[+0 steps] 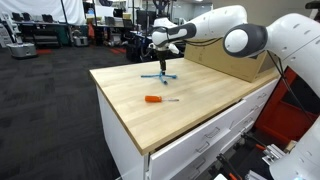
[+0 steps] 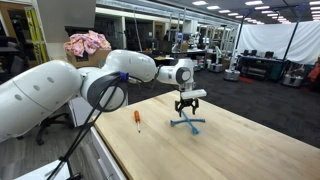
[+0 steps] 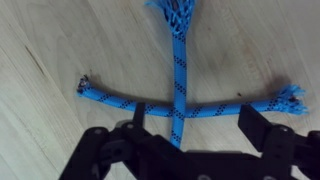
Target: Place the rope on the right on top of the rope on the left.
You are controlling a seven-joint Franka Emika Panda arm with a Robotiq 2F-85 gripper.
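Note:
Two blue ropes with black flecks lie crossed on the wooden table top. In the wrist view one rope (image 3: 110, 100) runs left to right and the second rope (image 3: 180, 60) lies across it, top to bottom, with a frayed end at the top. The cross shows in both exterior views (image 1: 160, 76) (image 2: 187, 123). My gripper (image 3: 190, 128) hangs just above the crossing, fingers spread wide on either side of the upright rope, holding nothing. It shows above the ropes in both exterior views (image 1: 163, 66) (image 2: 186, 107).
An orange-handled screwdriver (image 1: 154, 99) (image 2: 137, 119) lies on the table (image 1: 190, 115) apart from the ropes. A cardboard box (image 1: 240, 62) stands at the table's back edge. A box with pink cloth (image 2: 86, 46) stands behind the arm.

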